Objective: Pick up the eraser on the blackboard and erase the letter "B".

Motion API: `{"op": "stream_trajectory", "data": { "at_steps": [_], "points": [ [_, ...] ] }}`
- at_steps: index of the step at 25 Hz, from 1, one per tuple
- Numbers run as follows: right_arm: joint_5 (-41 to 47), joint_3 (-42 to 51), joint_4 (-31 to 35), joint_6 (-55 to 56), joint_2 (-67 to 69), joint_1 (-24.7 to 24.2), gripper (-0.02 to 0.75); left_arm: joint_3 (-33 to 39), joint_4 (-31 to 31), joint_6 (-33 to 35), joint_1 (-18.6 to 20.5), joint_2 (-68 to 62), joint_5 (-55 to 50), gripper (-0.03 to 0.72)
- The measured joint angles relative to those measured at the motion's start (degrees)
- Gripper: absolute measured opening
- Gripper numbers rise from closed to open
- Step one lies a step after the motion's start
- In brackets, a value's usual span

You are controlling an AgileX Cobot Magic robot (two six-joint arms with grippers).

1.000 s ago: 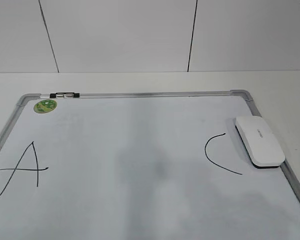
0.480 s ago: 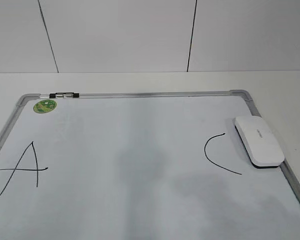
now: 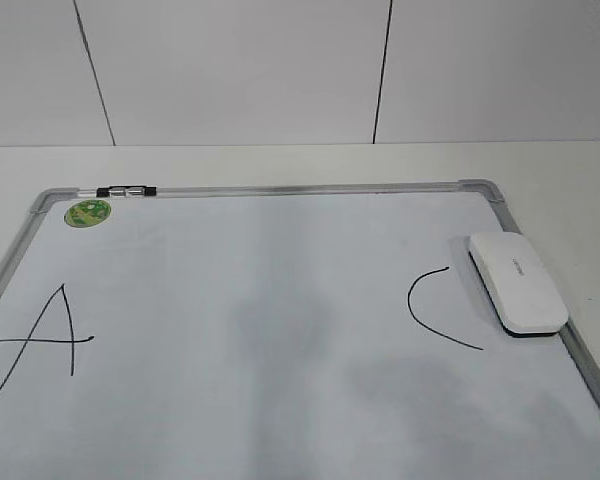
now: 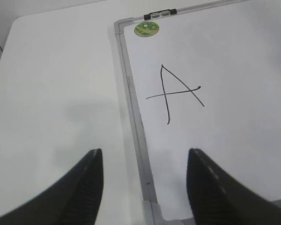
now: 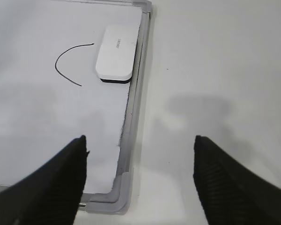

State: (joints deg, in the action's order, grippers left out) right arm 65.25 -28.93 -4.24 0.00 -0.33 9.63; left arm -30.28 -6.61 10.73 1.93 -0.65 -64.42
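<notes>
Almost nothing has changed over the last second: eraser (image 3: 517,283) untouched at the blackboard's (image 3: 280,189) right edge beside the C (image 3: 438,308), no "B" visible mid-board, left claw (image 4: 144,180) and right claw (image 5: 139,176) both apart, so erasing looks done.

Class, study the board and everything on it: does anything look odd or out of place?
Yes. The board shows an A on the left and a C on the right, but no B between them, only a faint grey smudge. The eraser lies straight along the right frame.
</notes>
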Motion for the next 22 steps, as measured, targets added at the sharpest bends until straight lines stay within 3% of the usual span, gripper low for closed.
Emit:
{"op": "stream_trajectory", "data": {
  "at_steps": [8, 22],
  "points": [
    [0.09, 0.00, -0.09, 0.00, -0.60, -8.39, 0.570, 0.00, -1.83, 0.00, 0.00, 0.00, 0.03, 0.424],
    [0.09, 0.00, -0.09, 0.00, -0.60, -8.61, 0.569, 0.00, -2.72, 0.00, 0.11, 0.00, 0.03, 0.424]
  ]
}}
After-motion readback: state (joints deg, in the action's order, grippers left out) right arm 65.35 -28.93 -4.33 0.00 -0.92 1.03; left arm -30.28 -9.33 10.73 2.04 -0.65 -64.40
